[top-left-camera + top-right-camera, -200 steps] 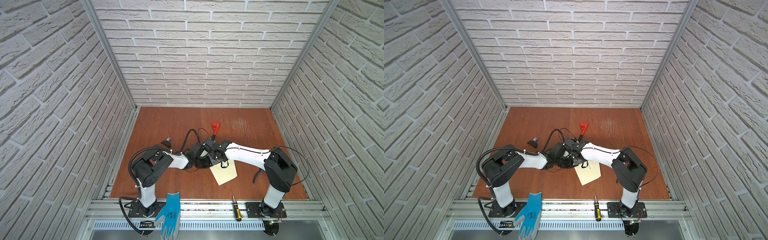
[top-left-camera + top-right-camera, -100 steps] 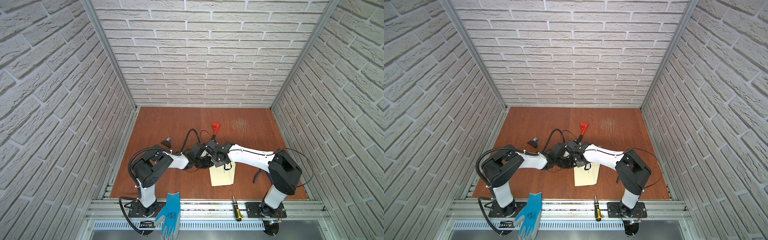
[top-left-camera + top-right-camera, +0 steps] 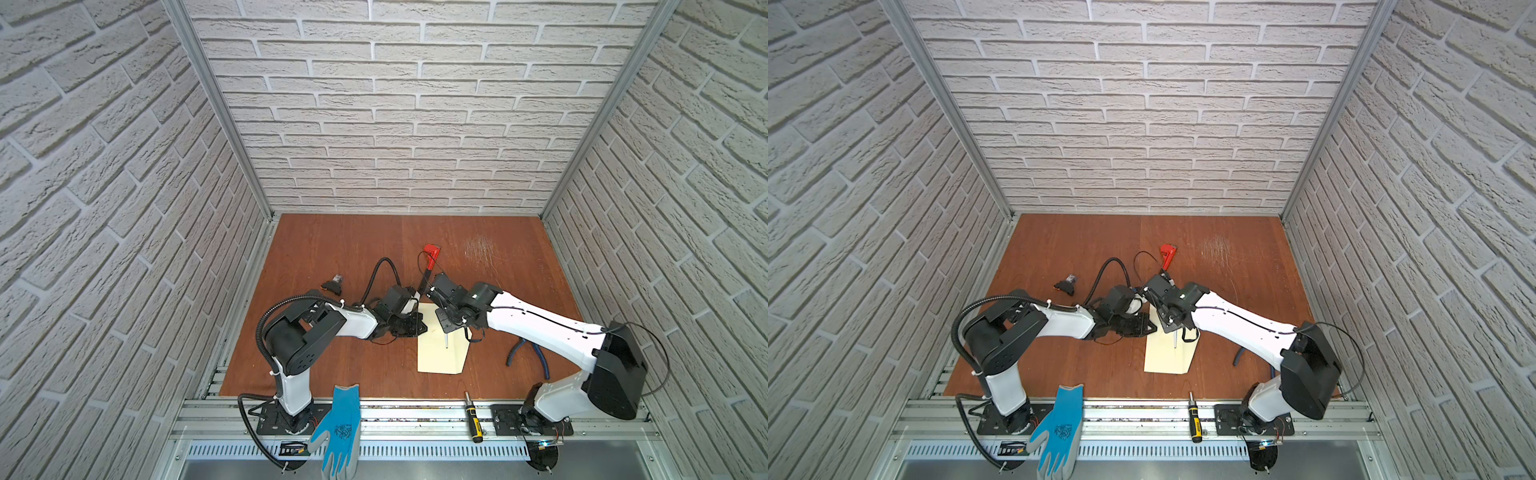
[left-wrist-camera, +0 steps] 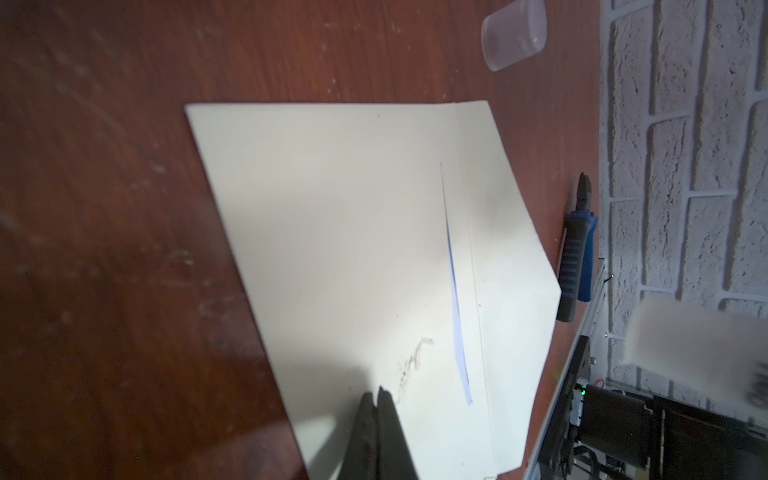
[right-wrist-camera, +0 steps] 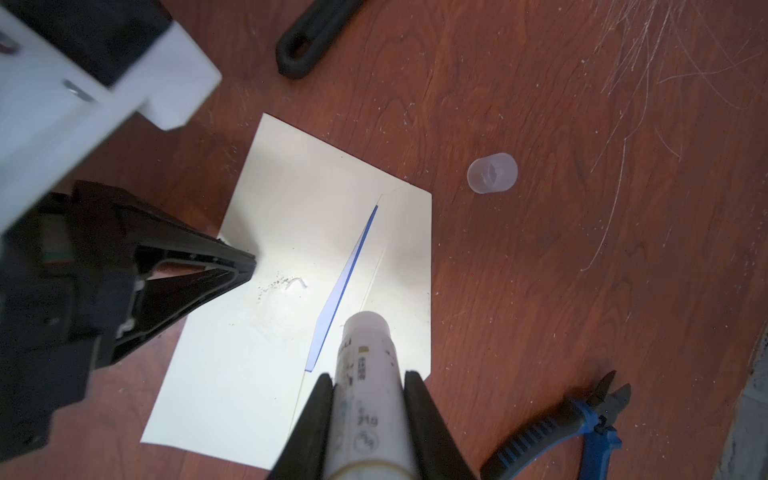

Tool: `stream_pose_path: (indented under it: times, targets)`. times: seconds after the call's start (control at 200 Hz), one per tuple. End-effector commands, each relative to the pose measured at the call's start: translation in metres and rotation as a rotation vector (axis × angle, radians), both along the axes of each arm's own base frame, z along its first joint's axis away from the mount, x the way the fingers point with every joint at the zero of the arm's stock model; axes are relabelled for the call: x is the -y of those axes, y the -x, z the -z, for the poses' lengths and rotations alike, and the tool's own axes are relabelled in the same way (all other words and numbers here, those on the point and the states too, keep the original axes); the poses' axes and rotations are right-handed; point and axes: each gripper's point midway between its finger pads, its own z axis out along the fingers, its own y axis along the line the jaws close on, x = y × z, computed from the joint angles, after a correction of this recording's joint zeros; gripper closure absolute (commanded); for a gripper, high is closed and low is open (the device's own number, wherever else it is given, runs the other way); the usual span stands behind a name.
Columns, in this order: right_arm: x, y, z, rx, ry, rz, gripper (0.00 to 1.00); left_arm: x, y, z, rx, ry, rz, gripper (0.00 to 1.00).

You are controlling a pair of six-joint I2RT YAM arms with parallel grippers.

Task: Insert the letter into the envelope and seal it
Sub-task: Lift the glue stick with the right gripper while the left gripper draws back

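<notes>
White brick walls (image 3: 415, 124) close in a red-brown wooden table (image 3: 332, 249). The only print near me runs down the glue stick (image 5: 365, 345): small dark characters and a round symbol, too blurred to read for certain. The blue glove (image 3: 338, 428) on the front rail carries a dark printed mark I cannot make out either.

My right gripper (image 5: 368, 376) is partly closed around the white glue stick, a finger pressed to each side of its barrel. Its tip points down over the envelope (image 5: 291, 216), just beside the letter (image 5: 345, 282); I cannot tell whether it touches the paper. My left gripper (image 5: 251, 264) is fully closed and holds nothing, its tips resting on the envelope's face right beside a smudged mark (image 5: 286, 284).

The cream envelope lies flat between my two arms in both top views (image 3: 440, 353) (image 3: 1167, 357). The letter is tucked inside it, showing only a thin blue-edged sliver along the flap fold. A clear cap (image 5: 492, 172) lies on the table near the envelope, and blue-handled cutters (image 5: 582, 419) lie well apart.
</notes>
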Motion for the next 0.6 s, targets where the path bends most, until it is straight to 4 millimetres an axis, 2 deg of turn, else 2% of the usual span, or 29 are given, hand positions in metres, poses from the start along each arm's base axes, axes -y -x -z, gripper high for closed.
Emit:
stream_pose_path:
  times: [0.0,0.13,0.22,0.305,0.42,0.595]
  targets:
    - [-0.004,-0.001,-0.034,0.068,-0.133,0.021,0.95,-0.017,0.012,0.014,-0.044,-0.098,-0.006,1.0]
    - [-0.009,0.0,-0.066,0.152,-0.282,0.017,0.95,-0.006,-0.001,-0.023,0.031,-0.042,0.004,1.0]
    - [-0.011,0.0,-0.091,0.232,-0.382,0.0,0.95,0.001,-0.009,-0.059,0.104,0.005,0.013,0.84]
    - [-0.012,0.001,-0.108,0.296,-0.443,-0.018,0.95,0.004,-0.015,-0.091,0.168,0.034,0.013,0.73]
    - [-0.013,0.002,-0.125,0.369,-0.495,-0.062,0.95,-0.003,-0.022,-0.125,0.23,0.049,-0.017,0.62]
    - [-0.025,0.002,-0.151,0.506,-0.591,-0.183,0.94,-0.032,-0.025,-0.186,0.363,0.124,-0.156,0.48]
